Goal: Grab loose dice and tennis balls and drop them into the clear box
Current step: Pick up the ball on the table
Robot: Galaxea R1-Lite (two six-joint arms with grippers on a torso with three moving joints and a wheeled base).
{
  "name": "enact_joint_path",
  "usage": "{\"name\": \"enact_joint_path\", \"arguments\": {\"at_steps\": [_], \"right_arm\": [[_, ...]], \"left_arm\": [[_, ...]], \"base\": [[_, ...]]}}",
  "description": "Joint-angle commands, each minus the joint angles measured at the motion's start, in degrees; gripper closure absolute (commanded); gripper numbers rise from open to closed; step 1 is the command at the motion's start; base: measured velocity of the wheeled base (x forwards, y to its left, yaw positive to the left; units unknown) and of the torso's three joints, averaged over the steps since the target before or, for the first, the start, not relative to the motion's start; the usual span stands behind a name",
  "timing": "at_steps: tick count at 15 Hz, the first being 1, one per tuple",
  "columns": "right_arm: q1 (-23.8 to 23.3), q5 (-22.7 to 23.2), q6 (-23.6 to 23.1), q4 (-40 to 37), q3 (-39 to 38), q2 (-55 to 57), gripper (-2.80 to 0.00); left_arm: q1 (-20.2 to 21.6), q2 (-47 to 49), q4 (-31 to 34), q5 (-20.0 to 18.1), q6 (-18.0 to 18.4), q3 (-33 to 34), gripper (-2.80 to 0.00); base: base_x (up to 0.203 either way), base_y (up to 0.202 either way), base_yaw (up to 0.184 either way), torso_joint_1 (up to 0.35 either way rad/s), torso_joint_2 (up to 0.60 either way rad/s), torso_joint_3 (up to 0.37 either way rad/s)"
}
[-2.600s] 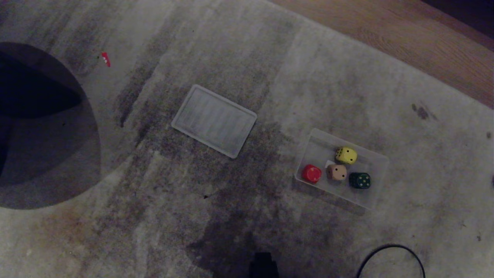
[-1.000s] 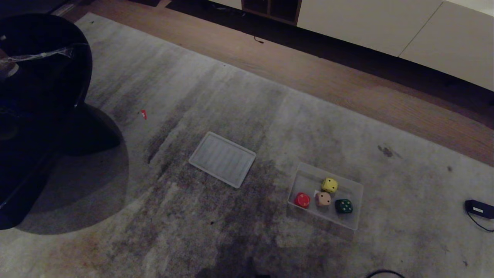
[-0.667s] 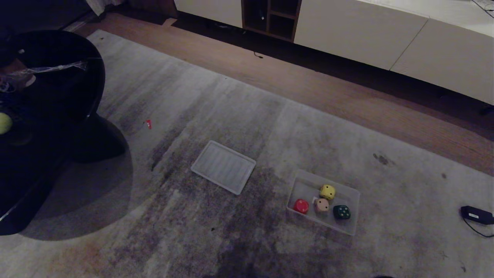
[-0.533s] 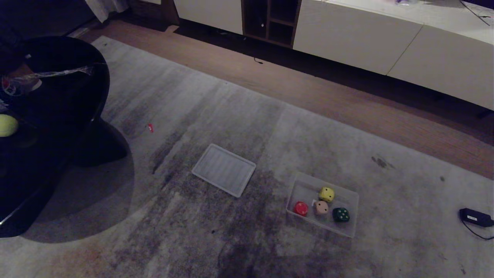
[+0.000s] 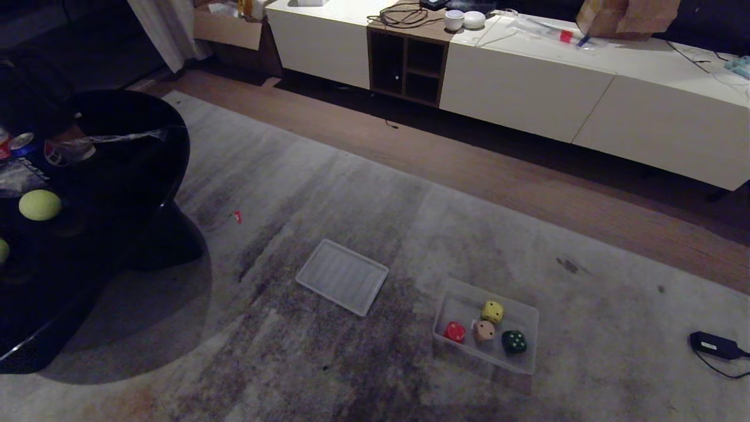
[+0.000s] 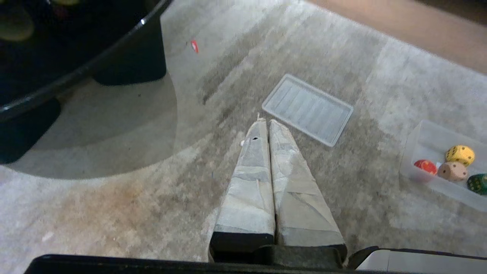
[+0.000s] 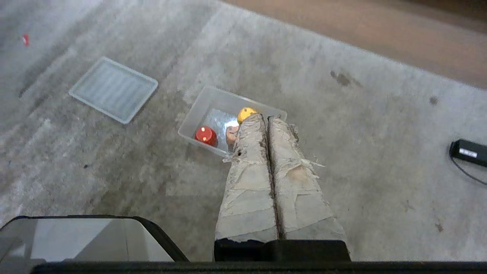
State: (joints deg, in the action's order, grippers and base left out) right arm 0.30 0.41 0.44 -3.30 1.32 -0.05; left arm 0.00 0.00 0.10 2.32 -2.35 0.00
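the four dice (image 5: 485, 330) already sit inside the clear box (image 5: 530, 366) on the rug (image 5: 363, 193), so what is left to fetch is the tennis balls: one tennis ball (image 5: 40, 205) rests on the black table (image 5: 140, 176), well to the left of the clear box, and a sliver of a second tennis ball (image 5: 2, 251) shows near it at the picture's edge. a ball like that should be light, springy and fuzzy, easy to grip across its middle but liable to roll on the glossy top, whose curved rim is near. the ribbed panel (image 5: 342, 284) lies between the table and the clear box, and open rug surrounds the clear box. the left gripper (image 6: 265, 121) and right gripper (image 7: 263, 117) are both clenched and empty, hanging above the rug.
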Motion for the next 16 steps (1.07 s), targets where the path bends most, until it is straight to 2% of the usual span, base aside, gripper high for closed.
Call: {"name": "enact_joint_path", "arguments": {"at_steps": [1,16], "right_arm": [[0.0,0.0,0.0,0.0,0.0,0.1,0.0],[0.0,0.0,0.0,0.0,0.0,0.1,0.0]], "left_arm": [[-0.1,0.1,0.0,0.1,0.0,0.1,0.0],[0.0,0.1,0.0,0.0,0.0,0.1,0.0]], "base": [[0.0,0.0,0.0,0.002,0.0,0.203],[0.0,0.0,0.0,0.003,0.0,0.202]]}}
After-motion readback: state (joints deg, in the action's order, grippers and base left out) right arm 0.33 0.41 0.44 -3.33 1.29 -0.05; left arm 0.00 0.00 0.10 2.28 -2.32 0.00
